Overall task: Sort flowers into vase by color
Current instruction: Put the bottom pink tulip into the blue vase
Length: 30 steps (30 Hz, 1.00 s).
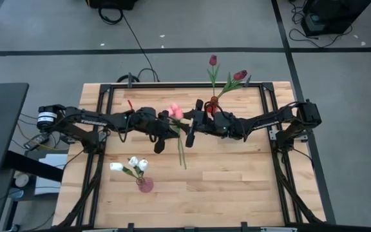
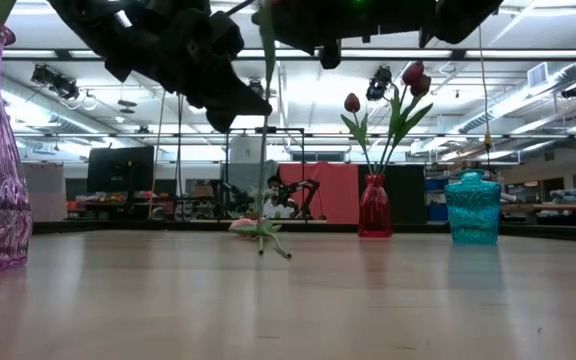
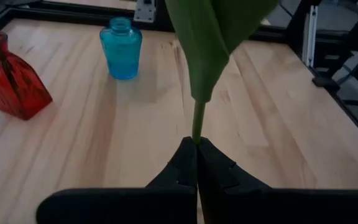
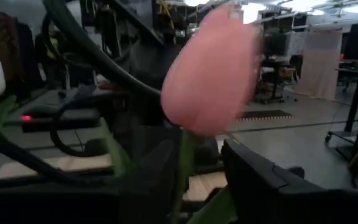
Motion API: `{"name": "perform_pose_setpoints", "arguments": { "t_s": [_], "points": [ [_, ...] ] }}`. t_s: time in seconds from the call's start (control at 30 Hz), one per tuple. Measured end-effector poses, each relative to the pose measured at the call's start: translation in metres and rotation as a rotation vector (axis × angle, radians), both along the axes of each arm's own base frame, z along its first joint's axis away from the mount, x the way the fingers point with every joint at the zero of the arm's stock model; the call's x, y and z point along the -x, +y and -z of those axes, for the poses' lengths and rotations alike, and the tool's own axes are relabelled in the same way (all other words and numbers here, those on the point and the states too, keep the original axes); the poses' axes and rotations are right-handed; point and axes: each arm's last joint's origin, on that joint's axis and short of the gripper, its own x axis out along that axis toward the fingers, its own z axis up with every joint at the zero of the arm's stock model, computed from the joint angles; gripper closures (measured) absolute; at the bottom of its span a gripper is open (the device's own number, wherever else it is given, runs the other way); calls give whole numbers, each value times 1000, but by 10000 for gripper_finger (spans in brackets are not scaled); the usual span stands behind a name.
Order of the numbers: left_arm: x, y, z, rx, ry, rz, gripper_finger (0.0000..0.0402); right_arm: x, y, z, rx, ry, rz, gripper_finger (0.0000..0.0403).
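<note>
A pink tulip (image 1: 174, 111) is held up over the middle of the table between both arms. Its green stem (image 2: 265, 150) runs down toward the tabletop. My left gripper (image 3: 196, 144) is shut on that stem. My right gripper (image 4: 188, 171) is open, and its fingers stand on either side of the stem just under the pink bud (image 4: 213, 68) without visibly touching it. The red vase (image 1: 212, 96) holds dark red tulips at the far edge. The purple vase (image 1: 145, 185) holds white tulips (image 1: 134, 164). Beside the red vase stands the blue vase (image 2: 473, 207), which holds no flower. My left gripper pinches the tulip's bare green stem (image 3: 197, 127) between its two shut fingertips, just short of a broad leaf (image 3: 207, 43). The flower is raised, with its stem running steeply down. Whether the stem's lower end (image 2: 261, 248) touches the table, I cannot tell.
Something pink with green leaves (image 2: 248, 227) lies on the table behind the held stem. The blue vase (image 3: 121, 46) and red vase (image 3: 11, 81) stand at the table's far side. Bare wood (image 1: 237, 180) shows on the near right.
</note>
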Motion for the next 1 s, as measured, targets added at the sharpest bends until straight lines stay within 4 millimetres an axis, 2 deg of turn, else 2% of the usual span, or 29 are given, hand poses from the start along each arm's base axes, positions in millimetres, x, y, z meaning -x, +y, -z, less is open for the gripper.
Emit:
{"name": "perform_pose_setpoints", "arguments": {
  "t_s": [0.1,0.23,0.3,0.5,0.63,0.87,1.0],
  "points": [
    [1,0,1,-2,7,1,401,0,-1,2,2,18,22,295],
    [2,0,0,-4,8,0,392,0,-1,4,2,37,26,371],
    [1,0,0,-6,7,-4,380,0,0,4,8,39,20,391],
    [1,0,-1,-15,-6,-11,316,2,3,5,8,74,15,393],
    [8,-1,-10,-42,-23,-2,283,6,5,2,12,111,24,394],
    [36,0,-23,-80,-93,-20,276,23,11,-14,7,171,48,394],
    [52,2,-23,-85,-117,-39,275,36,16,-25,12,196,95,394]
  ]
}}
